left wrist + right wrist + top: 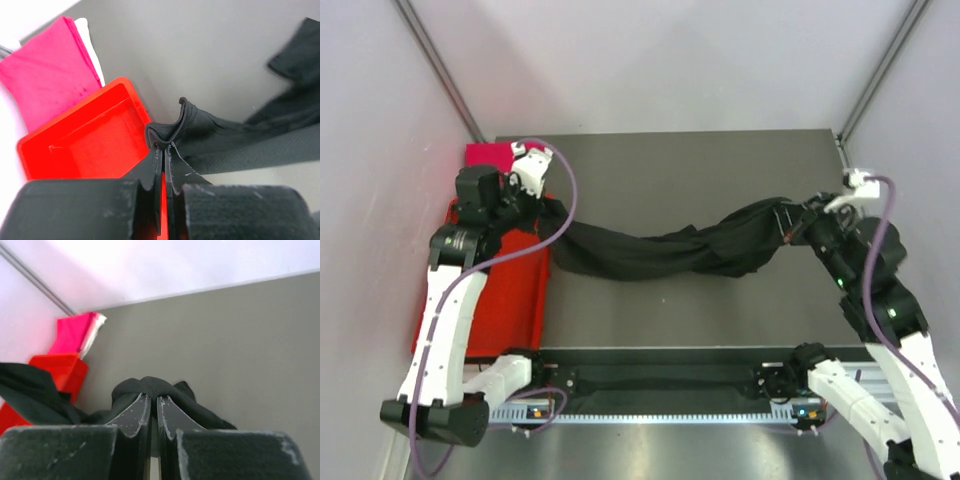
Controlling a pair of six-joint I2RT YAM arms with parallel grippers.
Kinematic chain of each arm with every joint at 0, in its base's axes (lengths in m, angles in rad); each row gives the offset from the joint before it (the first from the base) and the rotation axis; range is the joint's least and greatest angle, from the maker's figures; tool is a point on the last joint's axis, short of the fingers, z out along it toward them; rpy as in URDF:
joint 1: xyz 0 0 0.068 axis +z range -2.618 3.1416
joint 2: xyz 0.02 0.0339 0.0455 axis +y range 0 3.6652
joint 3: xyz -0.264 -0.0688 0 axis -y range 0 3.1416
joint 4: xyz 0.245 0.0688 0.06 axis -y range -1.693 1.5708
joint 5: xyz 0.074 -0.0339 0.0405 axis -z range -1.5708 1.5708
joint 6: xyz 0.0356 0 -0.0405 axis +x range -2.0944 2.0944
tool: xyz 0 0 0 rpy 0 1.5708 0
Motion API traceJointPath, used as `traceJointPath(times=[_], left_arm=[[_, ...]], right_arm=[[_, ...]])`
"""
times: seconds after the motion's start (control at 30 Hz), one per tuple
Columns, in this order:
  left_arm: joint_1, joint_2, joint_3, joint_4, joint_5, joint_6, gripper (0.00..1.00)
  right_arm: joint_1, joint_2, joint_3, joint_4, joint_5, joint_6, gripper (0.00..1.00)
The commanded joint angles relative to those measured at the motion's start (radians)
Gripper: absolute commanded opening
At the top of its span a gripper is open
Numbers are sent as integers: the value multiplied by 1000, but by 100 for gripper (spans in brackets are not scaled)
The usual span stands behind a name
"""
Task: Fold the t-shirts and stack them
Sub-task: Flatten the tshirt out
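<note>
From above, the black t-shirt stretches as a twisted band across the table from the right edge of the red tray, and the folded pink t-shirt lies just behind the tray. The left wrist view shows the left pincer clamped tight on a bunched black fold beside the tray's corner. The right wrist view shows the right pincer closed on the shirt's other end, well apart from the tray.

Black t-shirt, magenta t-shirt, red tray
</note>
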Motion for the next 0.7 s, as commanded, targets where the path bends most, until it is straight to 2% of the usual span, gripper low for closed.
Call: traceJointPath(times=[0.0,0.03,0.1,0.17,0.2,0.23,0.37,0.43,0.5,0.57,0.6,0.63,0.67], left_arm=[[6,168,56,165,-64,-66,0],[8,208,121,186,-77,-76,0],[8,323,198,241,-88,-95,0],[8,423,336,259,-83,-129,0],[9,452,389,263,-86,-144,0],[9,480,491,265,-86,-149,0],[14,574,689,263,-39,-158,0],[15,588,769,205,12,-140,0],[15,591,779,171,76,-129,0],[14,542,657,206,142,-118,0],[14,517,510,229,165,-97,0],[14,496,433,257,188,-83,0],[12,459,361,281,232,-64,0]], right_arm=[[-46,258,117,111,13,-58,0],[-73,319,165,147,-4,-64,0],[-171,492,316,184,-120,-43,0],[-260,595,420,246,-237,5,0],[-283,685,531,249,-263,24,0],[-306,724,591,235,-288,63,0],[-386,839,847,189,-413,75,0],[-396,830,876,182,-435,52,0],[-405,792,862,169,-453,29,0],[-405,726,748,169,-479,17,0],[-405,700,688,181,-487,17,0],[-405,674,620,186,-490,20,0],[-405,613,469,195,-481,23,0]])
